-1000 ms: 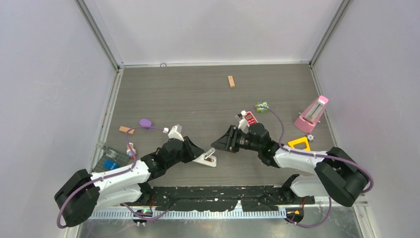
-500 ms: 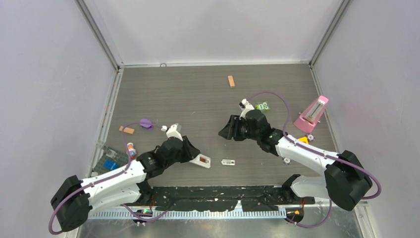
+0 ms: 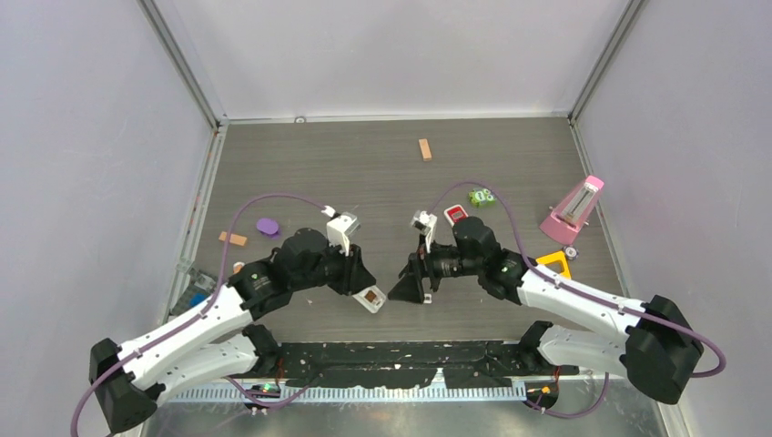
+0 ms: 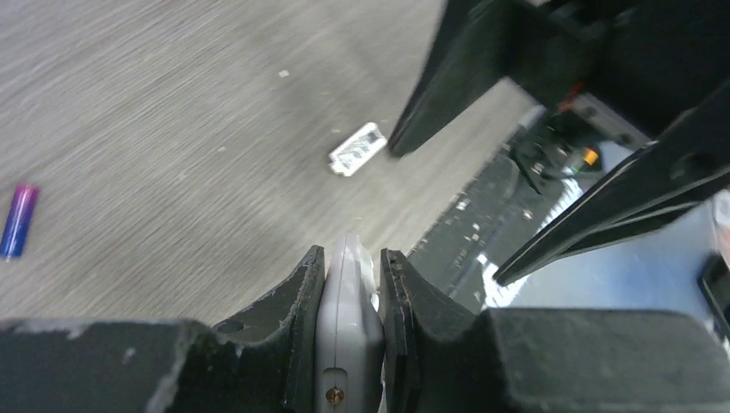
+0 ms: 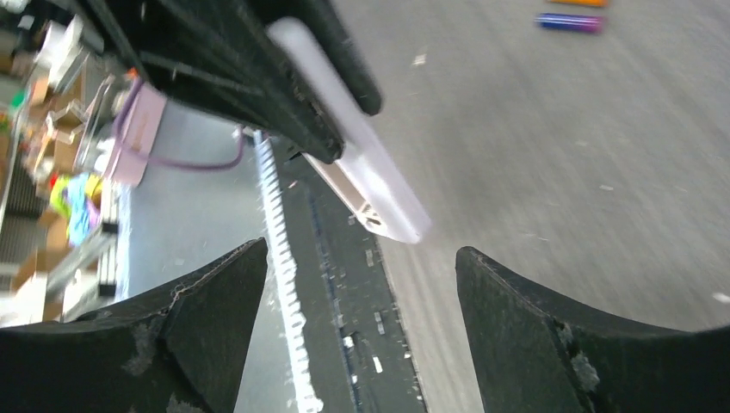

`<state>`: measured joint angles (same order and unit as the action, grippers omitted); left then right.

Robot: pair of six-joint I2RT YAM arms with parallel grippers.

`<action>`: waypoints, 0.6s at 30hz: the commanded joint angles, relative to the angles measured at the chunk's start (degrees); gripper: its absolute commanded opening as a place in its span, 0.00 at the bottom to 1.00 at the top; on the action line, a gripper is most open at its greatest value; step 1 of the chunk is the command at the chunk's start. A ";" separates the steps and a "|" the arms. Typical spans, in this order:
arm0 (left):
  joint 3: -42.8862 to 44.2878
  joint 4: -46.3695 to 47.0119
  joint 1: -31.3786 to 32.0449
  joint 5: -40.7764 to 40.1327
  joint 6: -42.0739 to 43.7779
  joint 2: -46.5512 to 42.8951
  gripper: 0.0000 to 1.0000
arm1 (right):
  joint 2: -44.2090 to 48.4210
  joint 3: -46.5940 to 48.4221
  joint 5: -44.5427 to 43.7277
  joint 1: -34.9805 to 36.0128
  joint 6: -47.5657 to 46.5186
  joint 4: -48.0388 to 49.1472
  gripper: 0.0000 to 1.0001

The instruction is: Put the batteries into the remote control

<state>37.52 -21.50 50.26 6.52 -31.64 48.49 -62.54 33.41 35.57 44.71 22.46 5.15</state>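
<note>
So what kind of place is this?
Probably a robot test booth in a lab. The left arm and right arm are bolted at the table's near edge, plain walls box it in, and practice things lie about: a wooden block, a pink metronome. The left claw grips a white remote control.

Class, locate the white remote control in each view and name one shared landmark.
Top external: remote control lower centre, in left gripper.
Left wrist: remote control bottom centre, between fingers.
Right wrist: remote control upper centre, slanted.
Shared landmark: black taped strip at the table's near edge.
</note>
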 commanded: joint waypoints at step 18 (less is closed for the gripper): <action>9.84 2.02 0.19 29.20 13.78 -7.89 0.00 | -3.56 6.55 0.96 18.63 -2.05 9.85 0.55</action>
<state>45.01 -23.59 50.26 32.91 -17.65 41.76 -64.99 37.39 37.50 62.87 18.33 10.04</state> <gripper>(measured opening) 0.275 0.710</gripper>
